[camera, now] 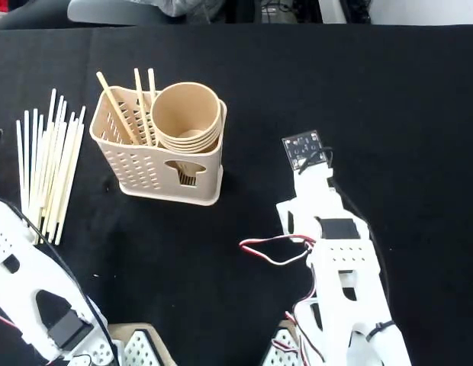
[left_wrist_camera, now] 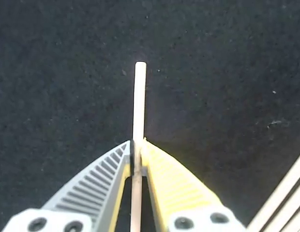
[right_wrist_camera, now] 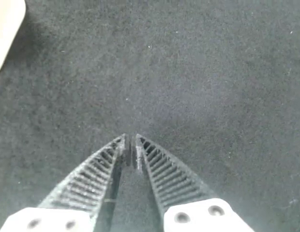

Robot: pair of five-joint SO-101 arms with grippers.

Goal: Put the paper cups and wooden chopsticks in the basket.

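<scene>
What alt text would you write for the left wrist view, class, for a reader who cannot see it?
The left gripper is shut on one chopstick, which juts out past its fingertips over the black table. More chopsticks lie nearby on the table.

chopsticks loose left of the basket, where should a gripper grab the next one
Likely the outermost stick on the basket side of the loose chopsticks, near mid-length, from above with jaws across its width: they lie flat, packed side by side, so only edge sticks have room.
</scene>
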